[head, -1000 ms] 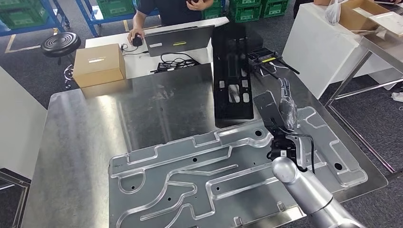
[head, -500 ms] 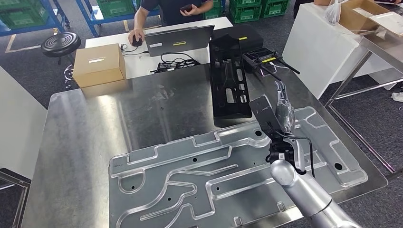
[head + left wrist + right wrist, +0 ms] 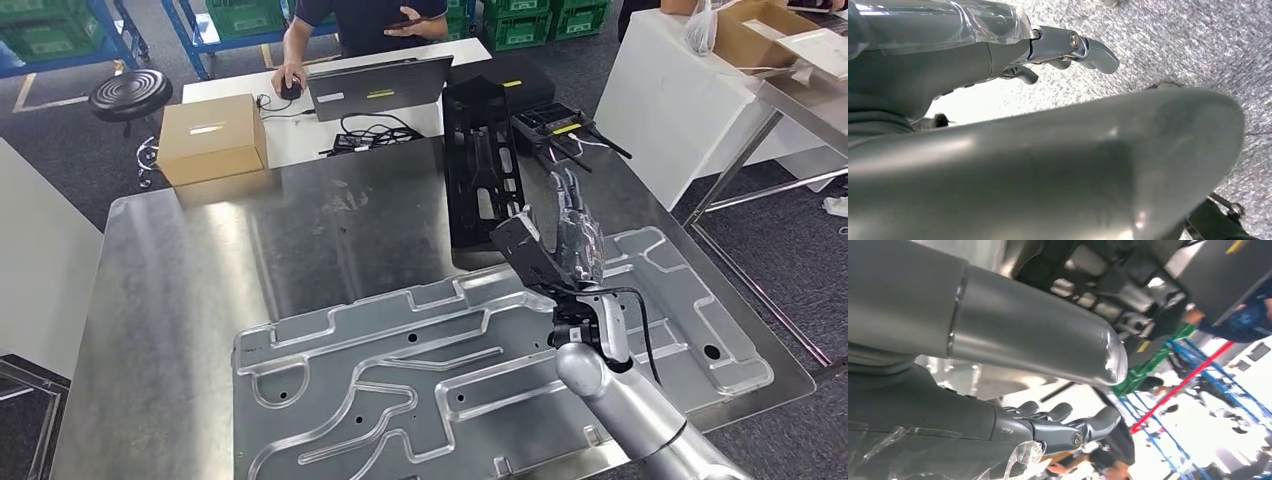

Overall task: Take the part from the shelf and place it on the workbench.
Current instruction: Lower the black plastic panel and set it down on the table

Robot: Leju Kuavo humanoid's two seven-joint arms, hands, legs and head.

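Counter (image 3: pixel 200 290) carries a big stamped metal plate (image 3: pixel 420 380) on its near half; the black part (image 3: pixel 483 170) lies flat on the counter just past the plate's far edge, long axis running away from you. So the part is already down on the workbench, and judging from that the step in hand is letting go and clearing out.

To do it well: pull the right hand (image 3: pixel 560 245) straight up and back toward you, fingers kept apart, so nothing catches the part's near end and drags it. Don't sweep sideways, the plate's raised ribs are right under the wrist. Check the part sits flat and isn't tipped on the plate edge before you leave; from the head view its near end looks just beside that edge, can't tell if it overlaps.

Right hand hovers over the plate's far edge, fingers (image 3: pixel 570 200) spread and pointing up and away, grasping nothing. The part is just beyond and to the left of those fingers, near but apart; no contact visible. The right wrist view shows the same, thumb (image 3: pixel 1048 340) well off the darker fingers (image 3: pixel 1068 427), nothing between.

Left hand (image 3: pixel 998 65) hangs over the floor, fingers (image 3: pixel 1093 50) loosely out, thumb apart, released and holding nothing.

Beyond the counter: cardboard box (image 3: pixel 210 140), laptop (image 3: pixel 375 85), a person at the desk behind.
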